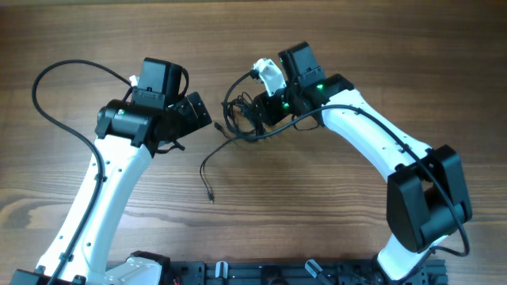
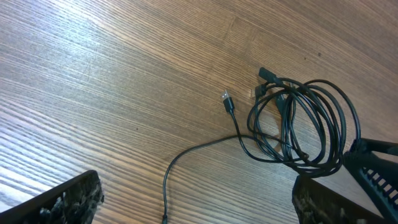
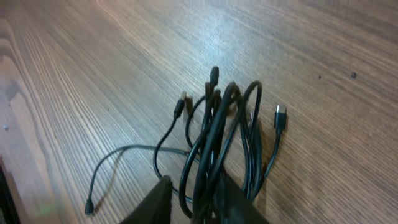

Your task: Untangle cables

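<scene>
The cables (image 1: 240, 112) are thin dark wires knotted into a loose coil held up off the wooden table, just right of centre. One free tail (image 1: 207, 170) trails toward the front and ends in a small plug. My right gripper (image 1: 260, 111) reaches in from the right. In the right wrist view its fingers (image 3: 163, 196) pinch several strands of the bundle (image 3: 224, 118) between them. My left gripper (image 1: 204, 119) hovers left of the tangle, wide open and holding nothing. From the left wrist, the coil (image 2: 298, 124) and a silvery plug (image 2: 226, 98) lie ahead of my left gripper (image 2: 199, 205).
The left arm's thick black cable (image 1: 46, 99) loops over the table at the far left. A black base rail (image 1: 261, 273) runs along the front edge. Bare wood (image 2: 93, 74) stretches to the left of the tangle.
</scene>
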`<state>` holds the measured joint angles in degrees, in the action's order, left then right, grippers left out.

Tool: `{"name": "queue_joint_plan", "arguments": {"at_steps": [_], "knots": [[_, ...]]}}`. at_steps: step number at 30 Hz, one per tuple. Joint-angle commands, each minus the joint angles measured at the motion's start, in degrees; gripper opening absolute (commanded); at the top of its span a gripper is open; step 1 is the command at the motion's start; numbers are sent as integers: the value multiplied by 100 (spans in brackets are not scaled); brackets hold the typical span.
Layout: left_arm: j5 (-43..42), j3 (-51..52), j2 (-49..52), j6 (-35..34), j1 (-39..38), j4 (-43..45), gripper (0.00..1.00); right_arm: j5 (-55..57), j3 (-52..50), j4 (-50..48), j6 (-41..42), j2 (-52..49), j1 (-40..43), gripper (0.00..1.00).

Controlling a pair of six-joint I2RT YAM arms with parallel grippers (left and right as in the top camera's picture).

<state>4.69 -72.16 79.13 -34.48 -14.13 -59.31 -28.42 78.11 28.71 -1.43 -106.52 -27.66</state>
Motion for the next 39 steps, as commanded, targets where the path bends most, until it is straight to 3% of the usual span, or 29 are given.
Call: {"name": "queue_joint_plan", "arguments": {"at_steps": [1,5,6,7,9,16,17,19,21,26,31,39], "knots": [[116,-17,-37,-94,13,-7,100,-170,20,-133,219,-103,-31,19],[114,-17,-37,-94,13,-9,100,-164,20,-286,337,-153,-190,14],[111,-17,-37,-94,13,-11,100,-164,20,-323,341,-201,-249,18],[72,-17,-37,-94,13,-17,100,-162,20,-363,358,-286,-323,33],[48,-17,-37,-94,13,-74,100,-98,20,-367,358,-446,-448,45],[52,-17,-37,-94,15,-155,100,-7,20,-343,511,-601,-487,48],[50,-17,-37,-94,15,-155,100,52,20,-334,612,-601,-487,45],[52,-17,-37,-92,15,-160,100,48,20,-299,614,-601,-487,21],[52,-17,-37,-90,15,-168,100,46,22,-181,708,-599,-483,4],[55,-17,-37,-70,15,-175,100,-433,149,503,743,-177,-350,4],[55,-17,-37,-72,15,-149,100,-511,925,1569,400,1154,-184,4],[-57,-17,-37,-72,13,-17,100,31,1259,1178,17,3130,-184,4]]}}
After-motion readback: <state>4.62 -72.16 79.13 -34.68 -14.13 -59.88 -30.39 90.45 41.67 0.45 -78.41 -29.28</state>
